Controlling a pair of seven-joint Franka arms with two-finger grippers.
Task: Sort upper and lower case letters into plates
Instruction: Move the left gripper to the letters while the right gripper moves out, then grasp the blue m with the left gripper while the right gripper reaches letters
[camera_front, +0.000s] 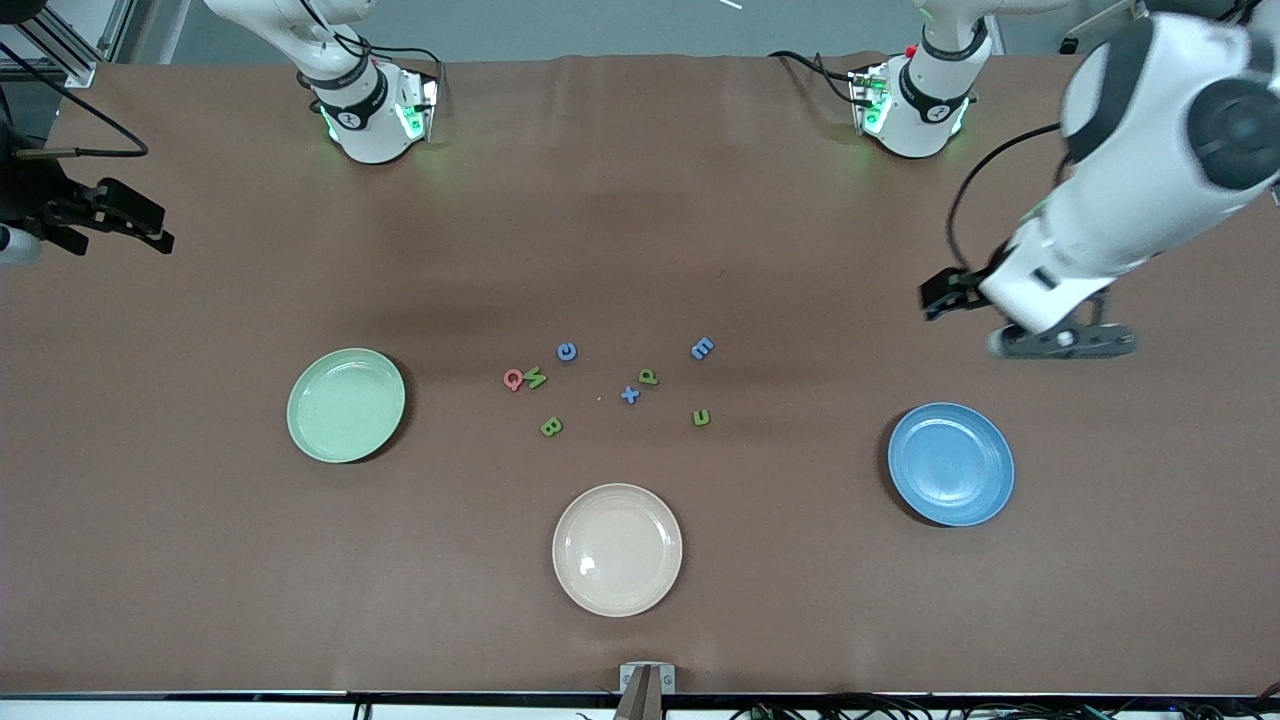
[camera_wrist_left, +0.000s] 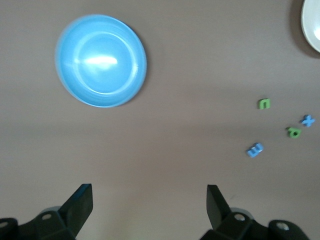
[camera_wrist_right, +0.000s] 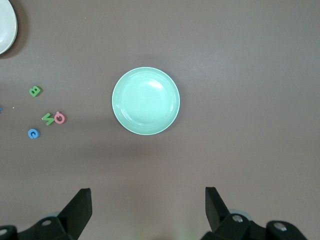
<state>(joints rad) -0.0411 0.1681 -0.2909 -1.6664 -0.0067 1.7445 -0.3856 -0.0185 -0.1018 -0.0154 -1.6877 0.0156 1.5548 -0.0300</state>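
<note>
Letters: eight tiny chunky toy letters lie loose on the brown table (camera_front: 200, 600) in the middle, between the two plates and not in either one
Which ones: a pink-red Q (camera_front: 513, 379) touching a green V (camera_front: 536, 378), a blue C (camera_front: 567, 351), a green B (camera_front: 551, 427), a blue X (camera_front: 630, 395), a green P (camera_front: 648, 377), a blue E (camera_front: 703, 348) and a green n-shaped one (camera_front: 701, 418)
Plates: the round pale mint green plastic plate (camera_front: 346, 405) sits toward the right arm's end; the round medium blue plastic plate (camera_front: 951, 464) sits toward the left arm's end; both have nothing in them
Extra plate: a round cream-beige plate (camera_front: 617, 549) lies nearer the front camera than the letters
Left gripper (camera_front: 1065, 340): up in the air over bare table beside the blue plate, fingers spread wide, holding nothing
Right gripper (camera_wrist_right: 147, 212): high up at the table's edge near the mint plate, fingers spread wide, holding nothing
What matters next: I think the blue E and the n-shaped letter are closest to the left gripper, lying from it toward the table's middle; the Q, V, C and B lie more on the right arm's side
</note>
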